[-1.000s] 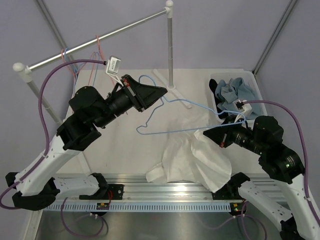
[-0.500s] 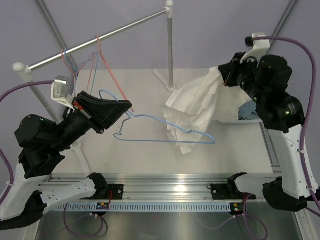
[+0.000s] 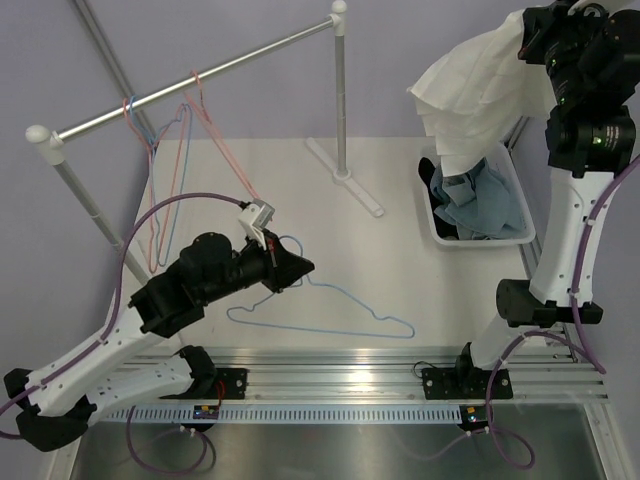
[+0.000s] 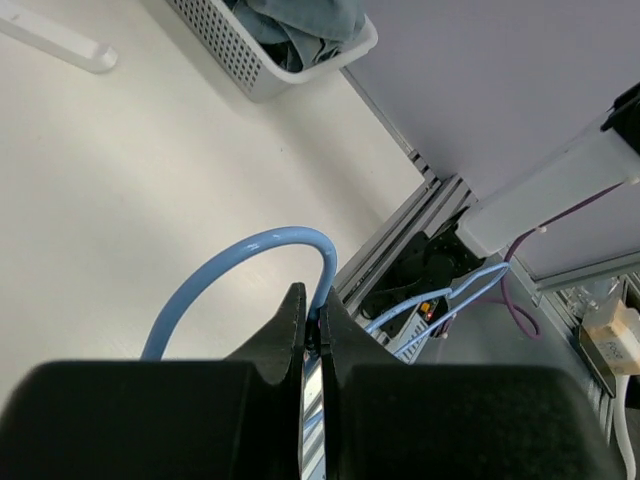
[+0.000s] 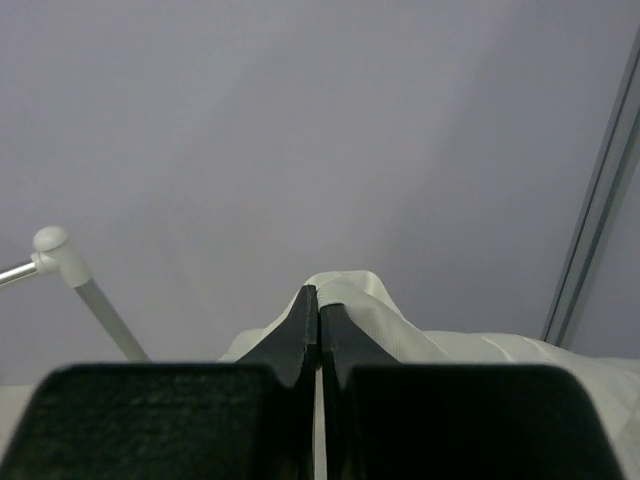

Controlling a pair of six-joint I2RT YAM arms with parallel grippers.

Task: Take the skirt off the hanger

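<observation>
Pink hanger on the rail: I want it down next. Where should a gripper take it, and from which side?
Probably the long straight wire slanting down from the hook, about halfway along. The pink hanger hangs by its hook from the rail, and that stretch leans out over the table. Come from the right, jaws across the wire.

Left arm (image 3: 130, 320) is stretched out low, reaching toward 2 o'clock, left hand (image 4: 311, 318) pinched tight. Right arm (image 3: 565, 230) stands tall, right hand (image 5: 318, 318) up at 1 o'clock, squeezed closed too.
</observation>
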